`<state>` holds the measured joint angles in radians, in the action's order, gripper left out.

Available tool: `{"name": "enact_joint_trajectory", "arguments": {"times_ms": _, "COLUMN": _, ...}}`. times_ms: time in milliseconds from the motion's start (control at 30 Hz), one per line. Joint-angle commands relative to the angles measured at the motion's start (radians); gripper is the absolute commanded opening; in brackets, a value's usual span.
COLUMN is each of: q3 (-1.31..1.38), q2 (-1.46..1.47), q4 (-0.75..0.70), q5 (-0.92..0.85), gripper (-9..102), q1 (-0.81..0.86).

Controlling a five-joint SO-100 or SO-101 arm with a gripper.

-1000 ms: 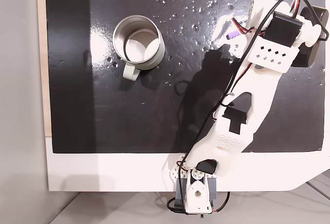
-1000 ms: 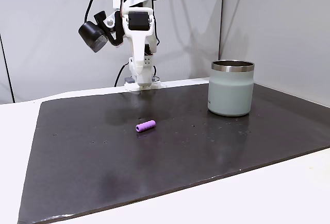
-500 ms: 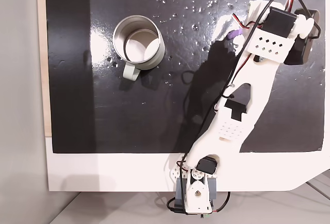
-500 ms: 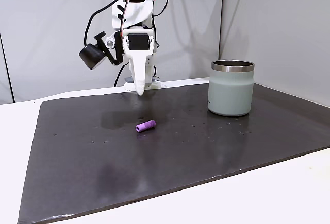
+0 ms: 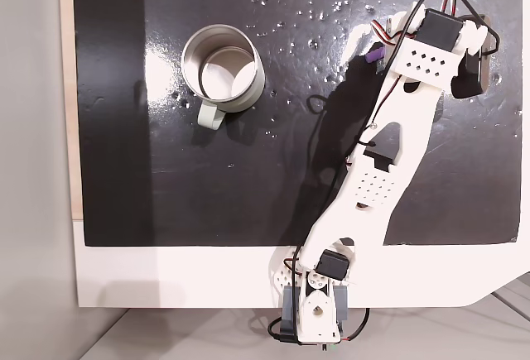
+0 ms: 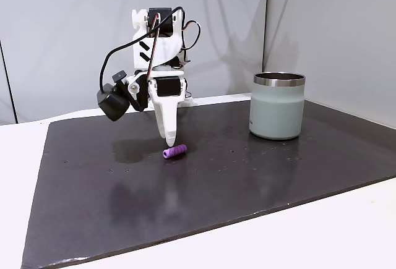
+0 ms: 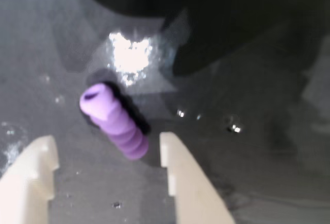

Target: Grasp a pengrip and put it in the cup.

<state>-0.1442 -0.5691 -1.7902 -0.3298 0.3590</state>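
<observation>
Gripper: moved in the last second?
Yes. In a fixed view the gripper has come down from near the mat's far edge to just above the pengrip, open.

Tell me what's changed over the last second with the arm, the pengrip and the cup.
The gripper has come down from high above the mat to just over the pengrip. In the wrist view its open fingers now flank the pengrip's near end, not touching it. Nothing has been grasped. The pengrip and the cup lie where they were.
</observation>
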Motion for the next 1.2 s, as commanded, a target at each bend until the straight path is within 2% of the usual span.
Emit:
{"name": "enact_joint_trajectory", "arguments": {"times_ms": 0, "q3": 0.087, "q2": 0.014, "q4": -0.008, "q5": -0.006, "gripper": 20, "q1": 0.005}}
{"name": "enact_joint_trajectory", "arguments": {"times_ms": 400, "q3": 0.147, "q2": 0.112, "q4": -0.008, "q5": -0.006, "gripper": 18, "q1": -0.049}}
{"name": "enact_joint_trajectory", "arguments": {"times_ms": 600, "q3": 0.147, "q2": 0.141, "q4": -0.008, "q5": -0.012, "gripper": 1, "q1": -0.037}}
{"name": "enact_joint_trajectory", "arguments": {"times_ms": 733, "q3": 0.149, "q2": 0.123, "q4": -0.011, "q5": -0.012, "gripper": 0, "q1": -0.025}}
{"name": "enact_joint_trajectory", "arguments": {"times_ms": 1167, "q3": -0.221, "q2": -0.453, "q4": -0.012, "q5": -0.012, "gripper": 0, "q1": -0.064}}
